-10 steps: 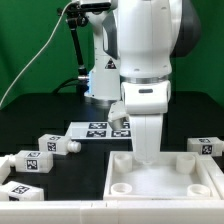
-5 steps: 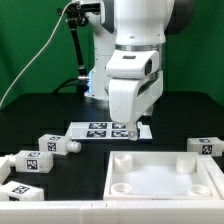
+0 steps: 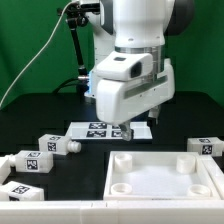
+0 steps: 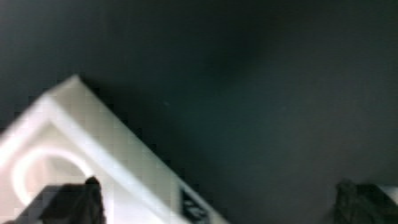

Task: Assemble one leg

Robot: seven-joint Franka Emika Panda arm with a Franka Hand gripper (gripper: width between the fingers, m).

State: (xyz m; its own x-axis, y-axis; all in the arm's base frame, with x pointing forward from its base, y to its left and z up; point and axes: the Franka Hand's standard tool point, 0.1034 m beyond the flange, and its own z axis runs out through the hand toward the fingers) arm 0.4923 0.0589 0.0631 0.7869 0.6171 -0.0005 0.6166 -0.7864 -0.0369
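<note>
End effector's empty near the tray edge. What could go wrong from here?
1. The end effector is open with the tray edge close by; descending here may clip the rim.
2. The legs at the exterior view's left lie close together, so grasping one may knock its neighbours.
</note>
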